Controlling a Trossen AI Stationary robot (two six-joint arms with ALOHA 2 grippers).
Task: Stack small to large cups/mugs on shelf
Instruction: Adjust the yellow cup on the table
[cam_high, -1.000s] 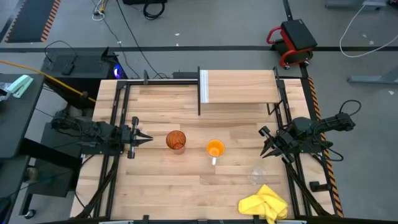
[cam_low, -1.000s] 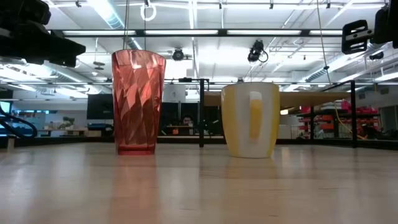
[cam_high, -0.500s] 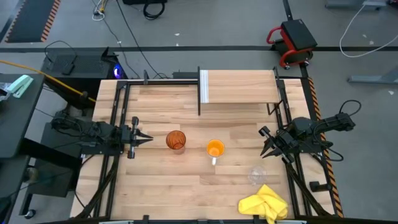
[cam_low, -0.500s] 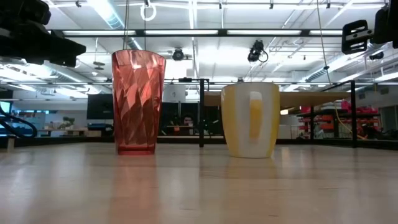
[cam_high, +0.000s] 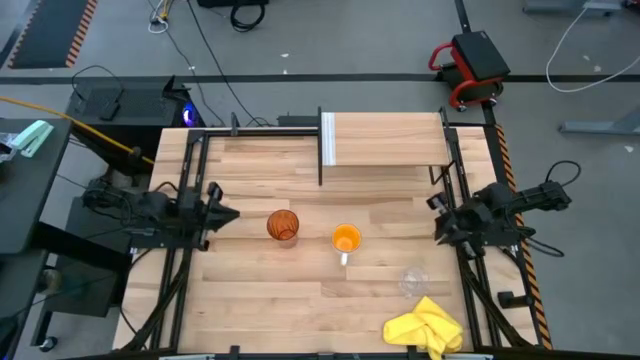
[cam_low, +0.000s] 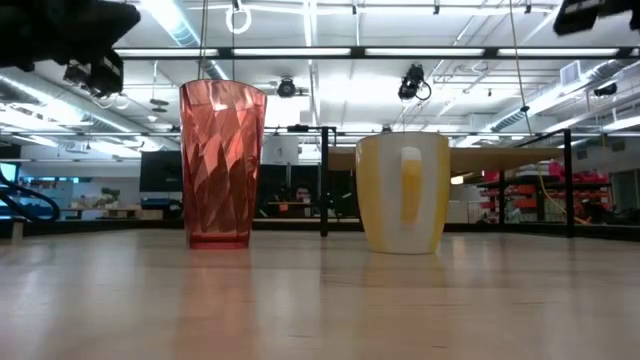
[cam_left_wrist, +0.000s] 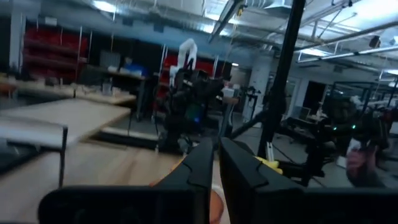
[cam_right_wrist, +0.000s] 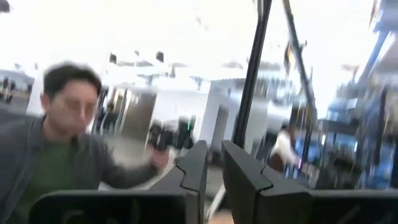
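A tall amber-orange tumbler (cam_high: 283, 224) (cam_low: 222, 165) stands upright on its base left of the table's middle. Right of it stands an orange mug (cam_high: 346, 239) (cam_low: 402, 192), its pale handle toward the near edge. A small clear glass cup (cam_high: 412, 281) stands near the right, in front of the mug. The shelf (cam_high: 385, 140) at the far side carries nothing. My left gripper (cam_high: 228, 213) (cam_left_wrist: 216, 144) hovers shut at the left edge, tipped upward, left of the tumbler. My right gripper (cam_high: 440, 215) (cam_right_wrist: 214, 146) hovers slightly open at the right edge, also tipped upward.
A crumpled yellow cloth (cam_high: 425, 328) lies at the near right corner, beside the glass cup. Black frame rails (cam_high: 185, 180) run along both table sides. A person (cam_right_wrist: 59, 155) shows in the room beyond the table in the right wrist view.
Both grippers have risen a little and tipped their fingers upward, staying over their own table edges; the left one has also rolled. In the low view both have moved up toward the picture's top. The cups and mug stand as before.
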